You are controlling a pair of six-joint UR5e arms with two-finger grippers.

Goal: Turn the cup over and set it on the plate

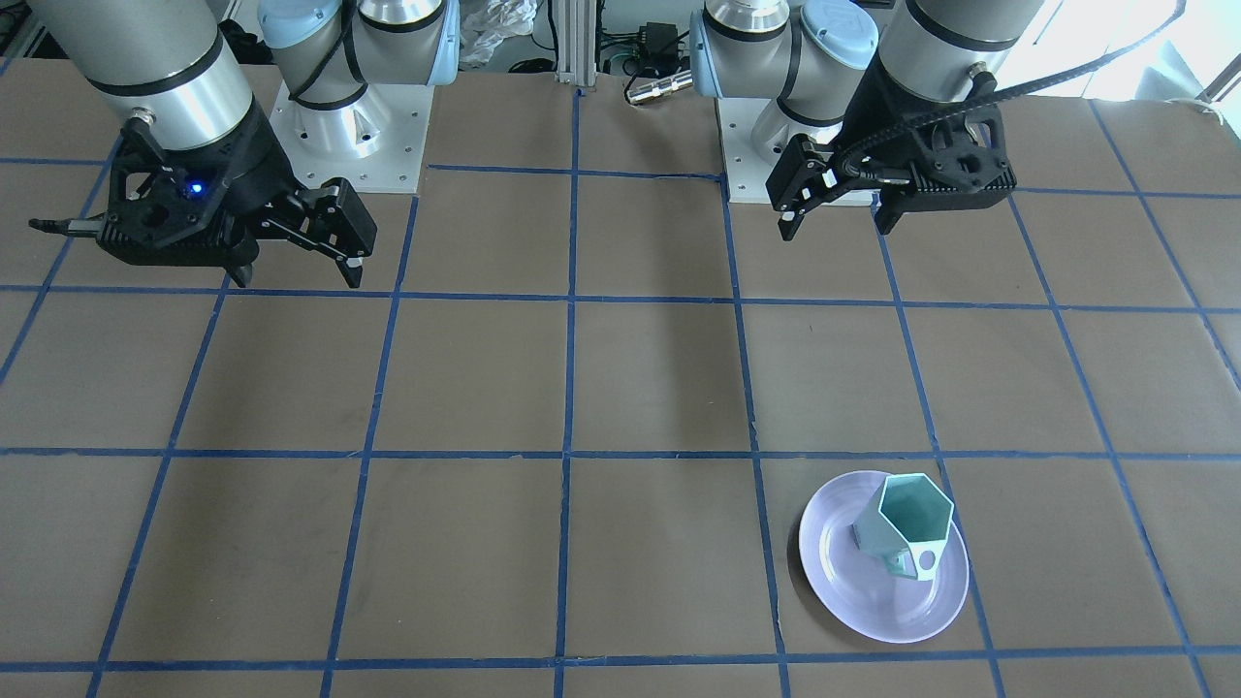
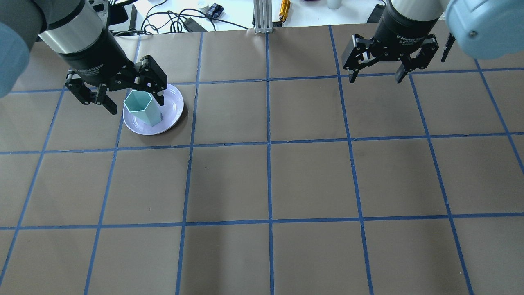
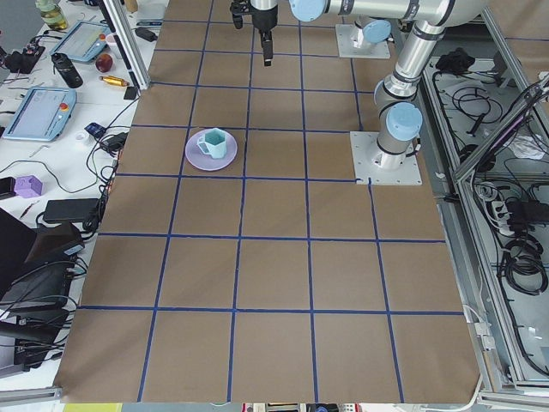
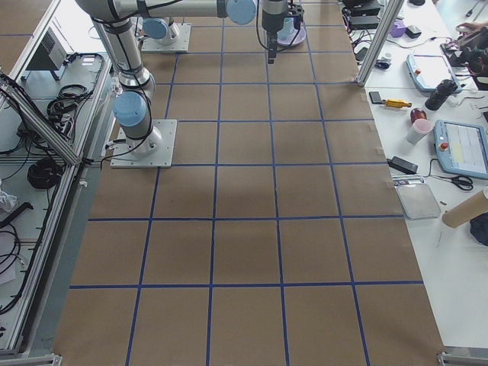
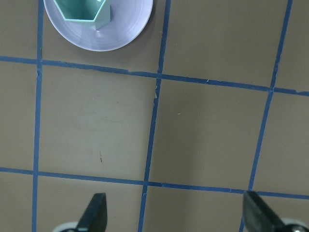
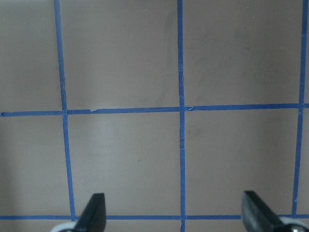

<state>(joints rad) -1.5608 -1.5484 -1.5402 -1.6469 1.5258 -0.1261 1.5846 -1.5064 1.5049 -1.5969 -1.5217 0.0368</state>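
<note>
Two grippers, both spread wide and empty. In the front-facing view the left gripper [image 1: 836, 229] hangs high near the robot base at 1 o'clock, jaws parted, nothing between them. Overhead, the left gripper [image 2: 136, 105] overlaps the cup by line of sight only, with no contact. The left wrist view shows its fingertips [image 5: 96, 212] far apart at the bottom edge, with bare table [image 1: 620, 388] between them.

The right gripper [image 1: 297, 277] is at 10 o'clock in the front-facing view, also released and holding nothing. Overhead, the right gripper [image 2: 375, 79] is at 1 o'clock. In the right wrist view its fingertips [image 6: 95, 210] are wide apart, with only brown paper and blue tape grid [image 6: 181, 108] under them.

The cup [image 1: 906, 523] stands upright on the plate [image 1: 873, 620], mouth up, hexagonal opening showing. In the front-facing view its handle points toward 4 o'clock. The plate lies flat on the table, at 5 o'clock in the front-facing view and 10 o'clock overhead. Overhead, the cup [image 2: 143, 107] is inside the rim of the plate [image 2: 175, 107], toward its 9 o'clock side. In the left side view the cup [image 3: 214, 143] is on the plate [image 3: 196, 160] at 11 o'clock. In the left wrist view the plate [image 5: 128, 29] and cup [image 5: 82, 12] are cut off by the top edge at 11 o'clock. Both grippers are well apart from the cup.
</note>
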